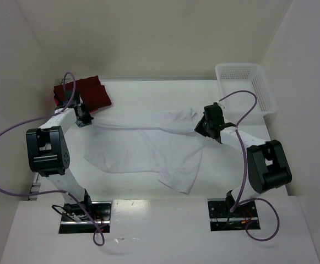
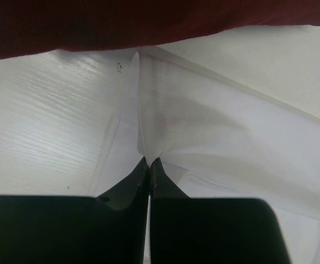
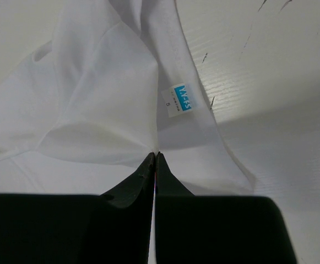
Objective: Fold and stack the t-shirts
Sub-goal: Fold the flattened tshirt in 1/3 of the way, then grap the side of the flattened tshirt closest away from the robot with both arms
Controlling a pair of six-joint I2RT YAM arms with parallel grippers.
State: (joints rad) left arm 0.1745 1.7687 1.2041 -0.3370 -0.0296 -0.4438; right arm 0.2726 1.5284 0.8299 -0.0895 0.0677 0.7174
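White t-shirt (image 1: 148,146) lies half spread across the middle of the table (image 1: 160,96), its far edge stretched between the two arms. Dark red t-shirts (image 1: 91,91) sit folded at the far left corner. A white mesh basket (image 1: 238,67) stands at the far right. The left tool (image 2: 149,163), pressed together, pinches the white cloth's left end beside the red pile. The right tool (image 3: 155,156) pinches a fold near the neck label (image 3: 181,99).
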